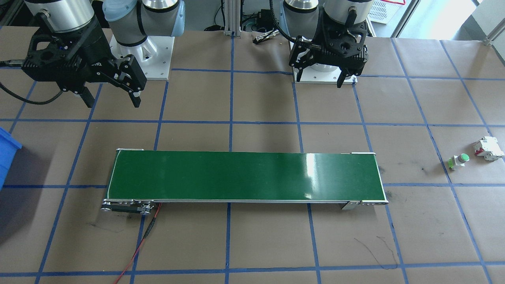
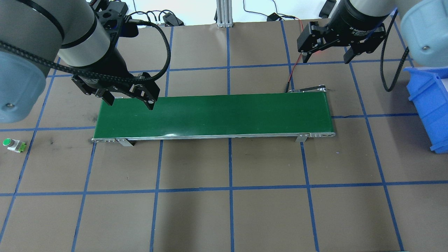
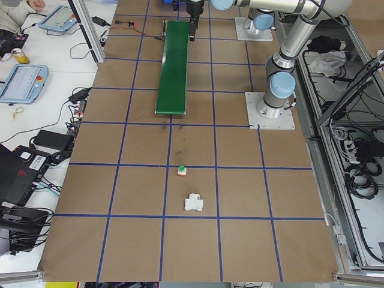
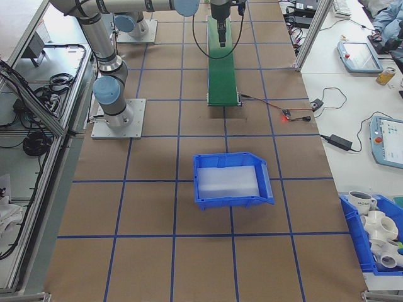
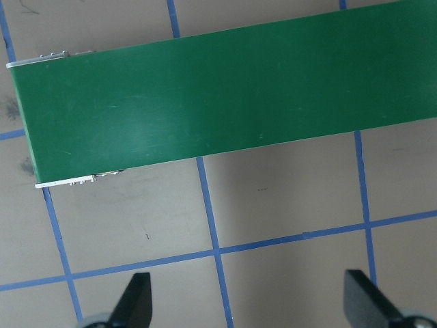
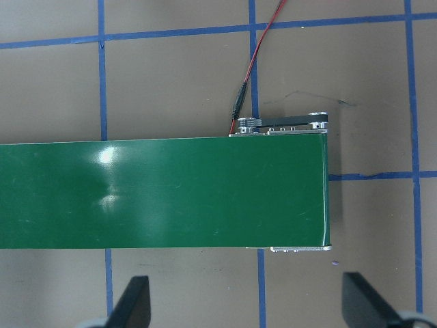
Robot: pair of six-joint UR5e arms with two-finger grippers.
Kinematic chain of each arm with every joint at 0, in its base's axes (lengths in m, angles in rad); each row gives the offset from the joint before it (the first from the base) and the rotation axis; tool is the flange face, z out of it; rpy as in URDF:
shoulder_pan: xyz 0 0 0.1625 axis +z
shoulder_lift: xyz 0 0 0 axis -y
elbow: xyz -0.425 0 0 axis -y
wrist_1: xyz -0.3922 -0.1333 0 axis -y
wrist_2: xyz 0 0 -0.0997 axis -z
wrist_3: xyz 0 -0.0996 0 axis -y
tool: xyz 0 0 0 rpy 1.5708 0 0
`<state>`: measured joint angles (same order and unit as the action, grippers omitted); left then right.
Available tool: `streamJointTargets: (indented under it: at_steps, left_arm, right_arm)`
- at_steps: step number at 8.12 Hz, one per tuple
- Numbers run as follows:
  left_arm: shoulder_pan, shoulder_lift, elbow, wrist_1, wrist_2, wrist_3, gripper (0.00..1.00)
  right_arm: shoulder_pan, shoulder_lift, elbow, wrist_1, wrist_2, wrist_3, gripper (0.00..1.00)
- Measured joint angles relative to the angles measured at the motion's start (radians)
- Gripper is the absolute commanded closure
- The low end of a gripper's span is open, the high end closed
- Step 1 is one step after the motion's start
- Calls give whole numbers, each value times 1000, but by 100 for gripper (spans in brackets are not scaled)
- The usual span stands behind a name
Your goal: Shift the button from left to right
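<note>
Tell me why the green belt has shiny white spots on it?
That is glare from lights above. In the front-facing view a bright streak sits on the belt toward its right end; in the right wrist view two small white spots show on its left part. In the overhead view the belt looks evenly green, with almost no glare.

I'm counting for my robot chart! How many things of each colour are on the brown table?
Green: 2, the conveyor belt and the button
White: 1, the circuit breaker
Blue: 1, the bin
Total: 4
</note>
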<state>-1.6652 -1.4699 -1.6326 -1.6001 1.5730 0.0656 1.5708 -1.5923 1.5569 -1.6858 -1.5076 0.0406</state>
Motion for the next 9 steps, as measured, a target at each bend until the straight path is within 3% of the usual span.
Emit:
streamJointTargets:
  at_steps: [4, 5, 9]
  left_arm:
    - [42, 0, -1, 3, 3, 25, 0]
    - [124, -8, -2, 3, 3, 67, 0]
    - [611, -88, -29, 81, 9, 476, 0]
  right_arm:
    - [0, 0, 0, 0, 0, -1, 0]
    - [0, 0, 0, 0, 0, 0, 0]
    - [0, 0, 0, 0, 0, 0, 0]
